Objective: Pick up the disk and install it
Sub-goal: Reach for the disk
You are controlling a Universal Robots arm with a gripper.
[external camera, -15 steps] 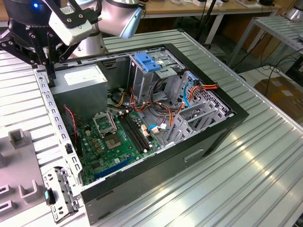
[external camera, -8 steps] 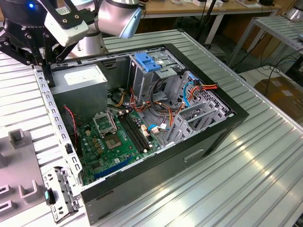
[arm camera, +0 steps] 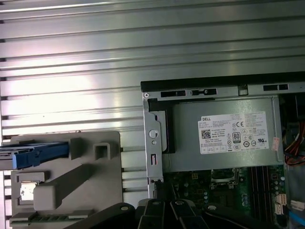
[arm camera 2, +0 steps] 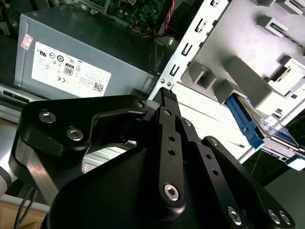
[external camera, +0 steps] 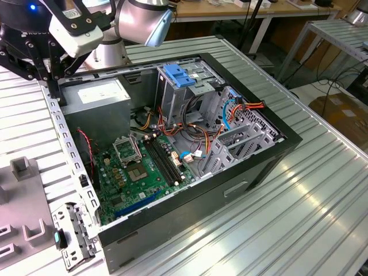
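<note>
Ribbed metal worktop [external camera: 310,195] under open computer case [external camera: 253,167]; disk [arm camera: 33,155] held in grey holder [arm camera: 90,176] beside case, blue rail [arm camera 2: 245,124] outward, likely for easy reach; hand [arm camera 2: 164,95] clenched, empty, over case rim by power supply [arm camera: 186,143], apart from disk.

I see the open computer case [arm camera: 200,86] on the ribbed surface [arm camera: 71,71], its grey power-supply box [arm camera: 188,143] next to the green motherboard [arm camera: 224,187]. Beside the case, a grey holder [arm camera: 76,191] carries the blue-railed disk [arm camera: 33,155]. My pincer [arm camera: 159,190] hangs over the case's metal frame.
</note>
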